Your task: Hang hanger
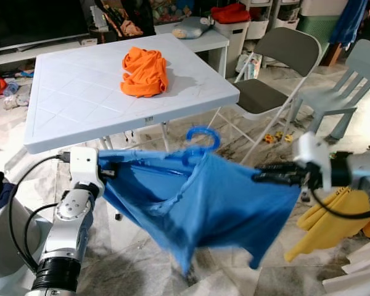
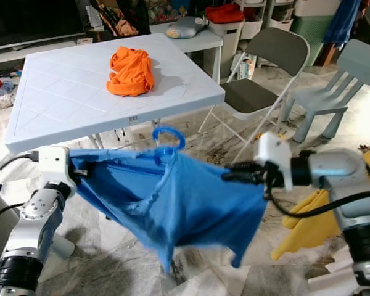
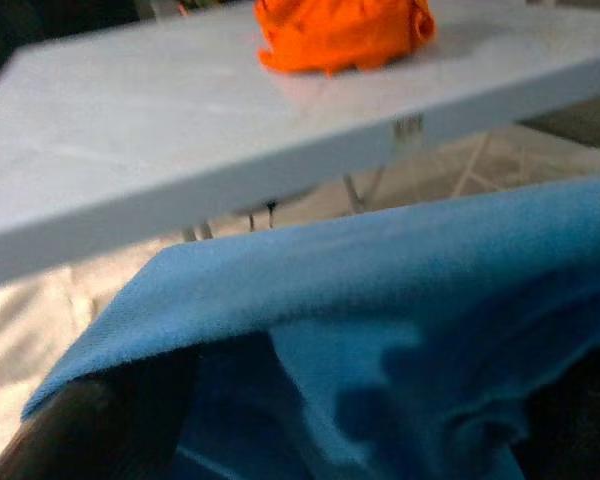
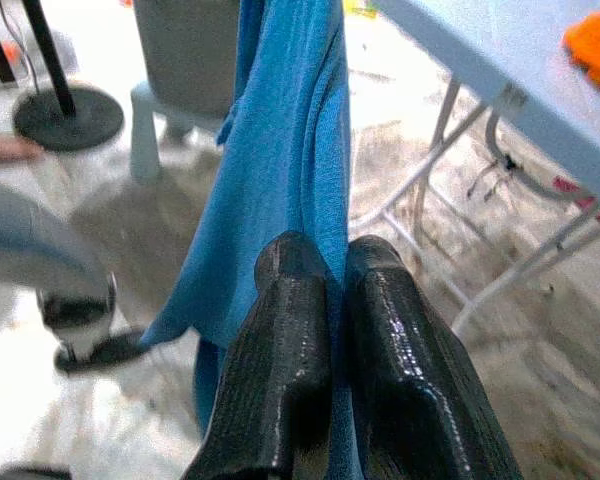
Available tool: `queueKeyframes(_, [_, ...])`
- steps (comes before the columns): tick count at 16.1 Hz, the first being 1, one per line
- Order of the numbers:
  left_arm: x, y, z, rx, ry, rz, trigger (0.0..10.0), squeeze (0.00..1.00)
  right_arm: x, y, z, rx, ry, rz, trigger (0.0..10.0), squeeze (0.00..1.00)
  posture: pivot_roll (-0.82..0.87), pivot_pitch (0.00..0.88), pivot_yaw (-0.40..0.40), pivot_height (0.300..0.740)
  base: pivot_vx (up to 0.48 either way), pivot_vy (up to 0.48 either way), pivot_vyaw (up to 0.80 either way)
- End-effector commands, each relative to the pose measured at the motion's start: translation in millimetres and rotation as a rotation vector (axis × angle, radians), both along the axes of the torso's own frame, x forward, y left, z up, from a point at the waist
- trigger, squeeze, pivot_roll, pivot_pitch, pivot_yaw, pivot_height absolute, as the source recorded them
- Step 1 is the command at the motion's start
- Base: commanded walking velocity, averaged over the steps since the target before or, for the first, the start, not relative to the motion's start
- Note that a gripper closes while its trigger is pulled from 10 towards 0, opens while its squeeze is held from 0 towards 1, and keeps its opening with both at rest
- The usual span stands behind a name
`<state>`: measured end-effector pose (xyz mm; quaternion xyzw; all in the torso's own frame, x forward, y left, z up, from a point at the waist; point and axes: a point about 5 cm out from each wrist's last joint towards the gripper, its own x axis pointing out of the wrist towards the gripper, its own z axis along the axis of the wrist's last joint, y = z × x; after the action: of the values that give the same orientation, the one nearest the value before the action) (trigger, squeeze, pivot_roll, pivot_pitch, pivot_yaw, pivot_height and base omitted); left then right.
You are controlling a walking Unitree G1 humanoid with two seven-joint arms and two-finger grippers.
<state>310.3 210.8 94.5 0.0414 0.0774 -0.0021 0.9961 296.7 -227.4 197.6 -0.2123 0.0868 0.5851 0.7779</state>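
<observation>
Hanger mostly hidden in cloth

The blue shirt point(image 1: 203, 197) covers the blue hanger point(image 1: 203, 137) except its hook; the left gripper point(image 1: 111, 171) fingertips are buried in the fabric.

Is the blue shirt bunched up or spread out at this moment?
Spread out: the blue shirt stretches between the left end effector and the right end effector, only the right one shut on it, with the blue hanger hook above its collar.
</observation>
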Motion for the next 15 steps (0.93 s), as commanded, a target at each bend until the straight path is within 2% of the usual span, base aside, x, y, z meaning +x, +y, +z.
queueKeyframes(1, [-2.1,12.9,-5.0,-0.008,0.044,0.040,10.0,0.00,-1.3,-5.8,22.4,0.043,-0.049,0.015,10.0,0.00,-0.09,0.000,0.052,0.740,0.000,0.000,0.00])
queueKeyframes(2, [-3.0,10.1,-7.6,-0.033,0.058,0.021,10.0,0.00,-5.0,-4.3,28.7,0.083,-0.037,0.047,10.0,0.00,-0.09,0.000,0.056,0.740,0.000,0.000,0.00])
queueKeyframes(4, [-5.1,8.4,-11.4,-0.081,0.092,-0.003,10.0,0.00,-14.3,-6.3,44.3,0.068,-0.047,0.129,10.0,0.00,-0.09,0.000,0.057,0.740,0.000,0.000,0.00])
queueKeyframes(7, [-7.4,4.9,-16.1,-0.109,0.126,-0.034,10.0,0.00,-18.4,-7.3,63.4,0.086,-0.073,0.172,10.0,0.00,-0.10,0.000,0.058,0.740,0.000,0.000,0.00])
queueKeyframes(9, [-8.1,-2.5,-17.9,-0.114,0.132,-0.065,10.0,0.00,-13.8,-4.8,73.5,0.171,-0.102,0.140,10.0,0.00,-0.11,0.000,0.060,0.740,0.000,0.000,0.00])
queueKeyframes(10, [-8.9,-16.1,-19.3,-0.075,0.126,-0.132,10.0,0.00,-4.1,-1.0,78.5,0.257,-0.130,0.071,10.0,0.00,-0.11,0.000,0.058,0.740,0.000,0.000,0.00])
queueKeyframes(12, [-11.3,-30.1,-18.5,-0.037,0.111,-0.209,10.0,0.00,3.7,10.5,71.6,0.320,-0.132,0.024,10.0,0.00,-0.10,0.000,0.054,0.740,0.000,0.000,0.00])
queueKeyframes(13, [-15.9,-43.1,-16.6,-0.032,0.083,-0.294,10.0,0.00,9.0,21.1,64.5,0.366,-0.126,-0.010,10.0,0.00,-0.09,0.000,0.050,0.740,0.000,0.000,0.00])
queueKeyframes(14, [-17.7,-47.4,-14.9,-0.044,0.069,-0.320,10.0,0.00,10.2,23.7,62.8,0.376,-0.121,-0.019,10.0,0.00,-0.09,0.000,0.049,0.740,0.000,0.000,0.00])
queueKeyframes(15, [-22.2,-57.3,-11.9,-0.018,0.045,-0.382,10.0,1.00,17.9,32.8,55.2,0.391,-0.093,-0.086,10.0,0.00,-0.08,0.000,0.046,0.740,0.000,0.000,0.00])
